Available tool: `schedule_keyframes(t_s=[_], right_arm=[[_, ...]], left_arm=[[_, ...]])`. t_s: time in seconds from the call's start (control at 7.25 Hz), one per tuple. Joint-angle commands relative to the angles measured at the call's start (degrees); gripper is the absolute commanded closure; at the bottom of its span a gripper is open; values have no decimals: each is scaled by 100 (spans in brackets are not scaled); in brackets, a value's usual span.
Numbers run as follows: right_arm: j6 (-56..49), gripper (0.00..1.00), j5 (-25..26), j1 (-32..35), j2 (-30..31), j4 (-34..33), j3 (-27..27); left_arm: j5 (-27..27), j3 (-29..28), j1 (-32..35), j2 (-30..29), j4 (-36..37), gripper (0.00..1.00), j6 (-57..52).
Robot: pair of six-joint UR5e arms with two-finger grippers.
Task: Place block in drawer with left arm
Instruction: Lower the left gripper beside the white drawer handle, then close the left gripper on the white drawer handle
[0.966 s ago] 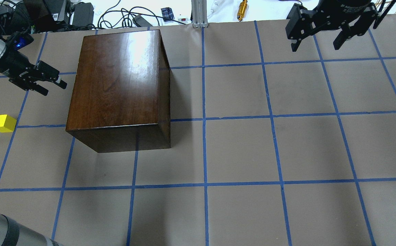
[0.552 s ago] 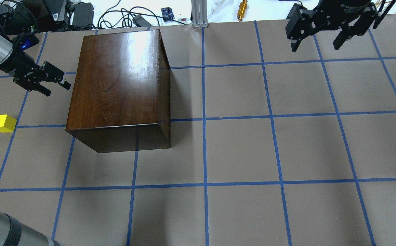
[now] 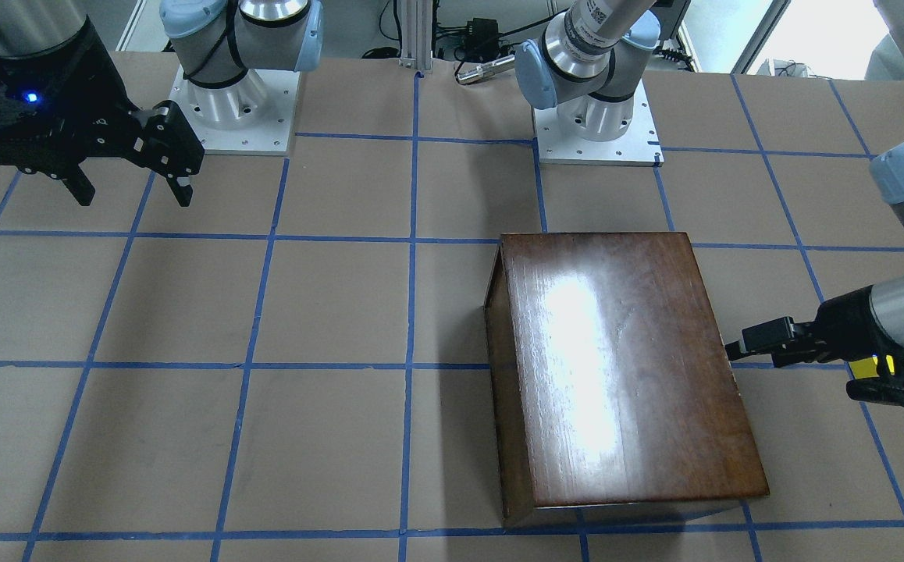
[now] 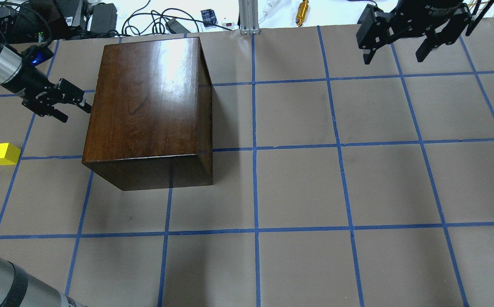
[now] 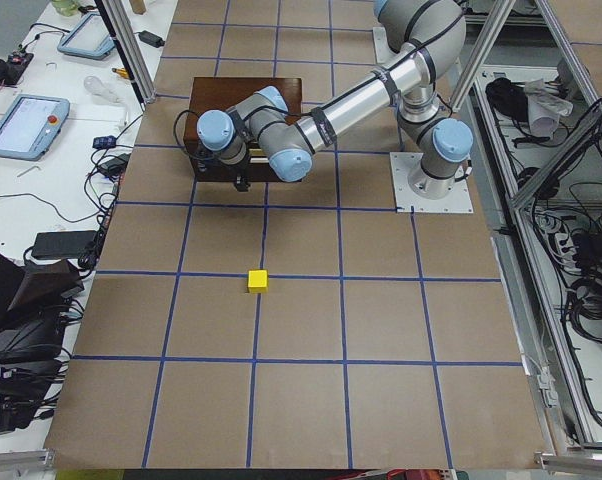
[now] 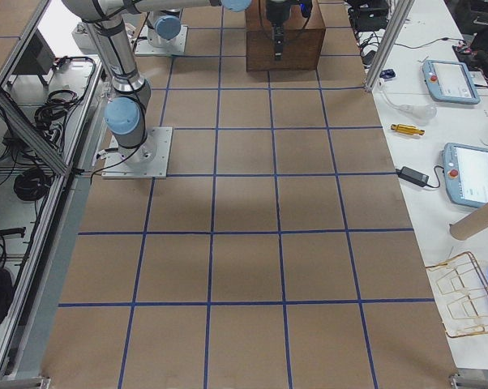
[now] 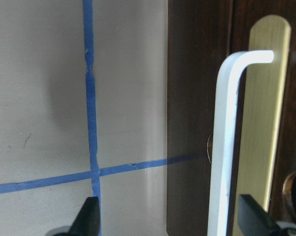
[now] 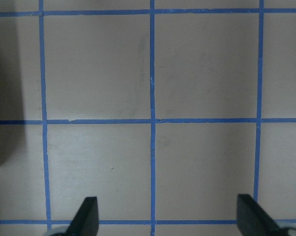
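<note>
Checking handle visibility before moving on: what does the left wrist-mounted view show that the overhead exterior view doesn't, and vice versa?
Only the left wrist view: the wooden box front face up close, with a pale bent handle over a brass plate. Only the overhead view: the yellow block on the table, apart from the box, the box's glossy top, and the open right claw hovering far off. Both: the dark box, the brown table with blue tape lines, and the open left claw beside the box.
</note>
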State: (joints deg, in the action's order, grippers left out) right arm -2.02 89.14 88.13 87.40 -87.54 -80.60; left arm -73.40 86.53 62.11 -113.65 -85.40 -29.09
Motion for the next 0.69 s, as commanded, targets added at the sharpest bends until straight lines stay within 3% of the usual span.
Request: schedule_keyframes(t_s=[0.0, 0.55], right_arm=[[0, 0, -2, 3, -3, 0, 0], [0, 0, -2, -6, -3, 0, 0]], left_arm=[[10, 39, 29, -51, 24, 0, 9], [-7, 48, 161, -131, 261, 0, -245]])
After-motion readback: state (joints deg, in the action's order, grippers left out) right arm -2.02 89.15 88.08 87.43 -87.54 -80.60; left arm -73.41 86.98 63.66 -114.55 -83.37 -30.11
